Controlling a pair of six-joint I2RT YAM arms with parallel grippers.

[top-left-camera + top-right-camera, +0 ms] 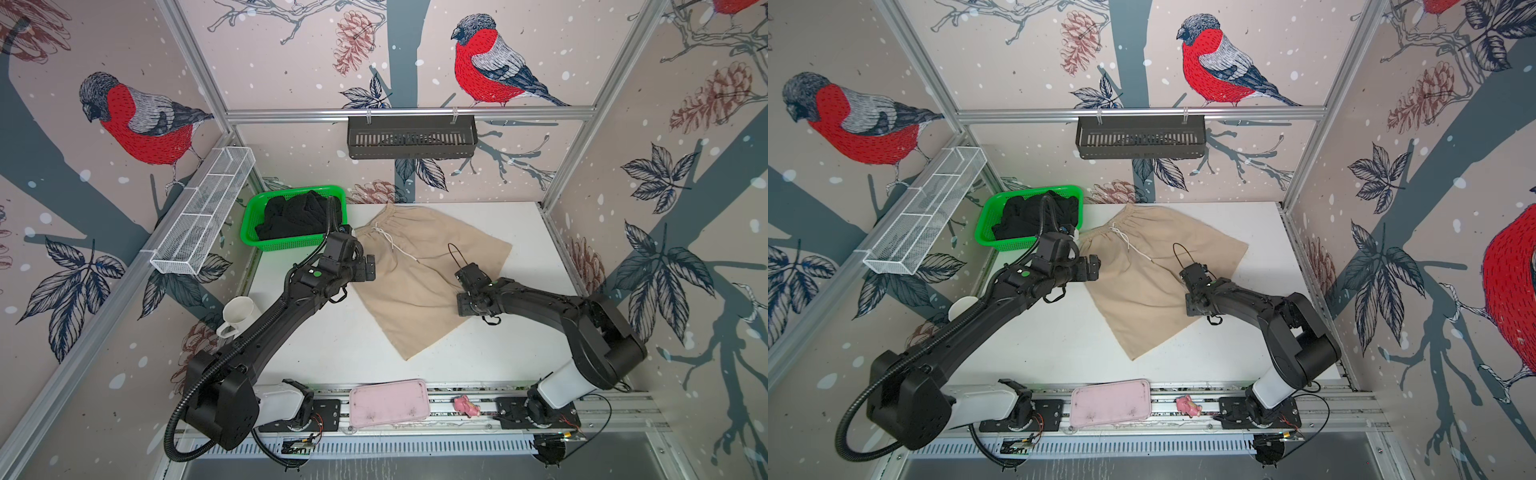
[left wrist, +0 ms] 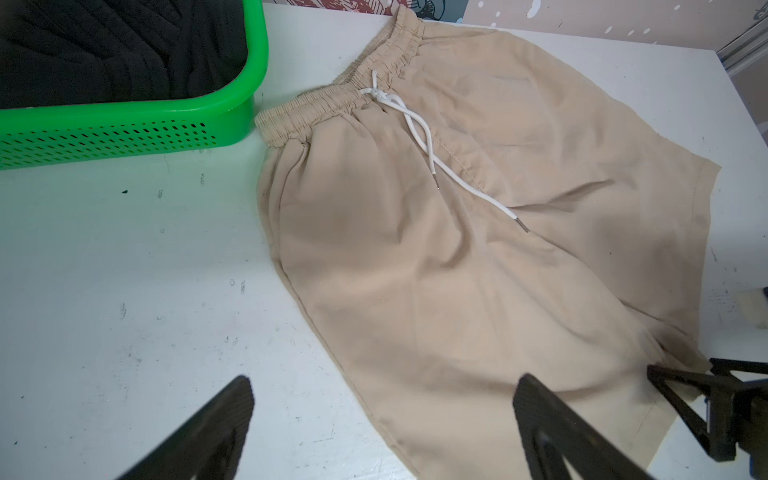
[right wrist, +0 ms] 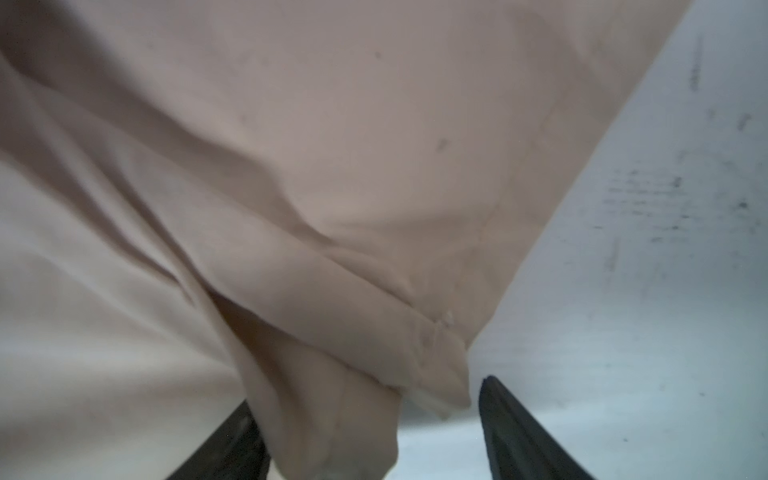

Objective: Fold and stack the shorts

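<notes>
The beige shorts (image 1: pixel 415 286) (image 1: pixel 1142 286) lie spread on the white table, with the waistband and white drawstring (image 2: pixel 415 124) toward the green basket. The black shorts (image 1: pixel 299 216) (image 1: pixel 1034 216) (image 2: pixel 104 50) sit bunched in that basket. My left gripper (image 1: pixel 370 268) (image 1: pixel 1094 266) (image 2: pixel 384 382) hangs open above the beige pair's left side edge, holding nothing. My right gripper (image 1: pixel 465 291) (image 1: pixel 1196 291) (image 3: pixel 370 399) is low at the right leg hem. Its jaws stand apart around a raised fold of beige cloth (image 3: pixel 332 415); one finger touches the fold, the other is clear of it.
The green basket (image 1: pixel 248 216) (image 1: pixel 984 226) (image 2: pixel 257 62) stands at the table's back left. A white mug (image 1: pixel 239 316) is by the left arm. On the front rail lie a pink tray (image 1: pixel 388 402) and a small pink rag (image 1: pixel 467 406). Wire and black baskets hang on the walls.
</notes>
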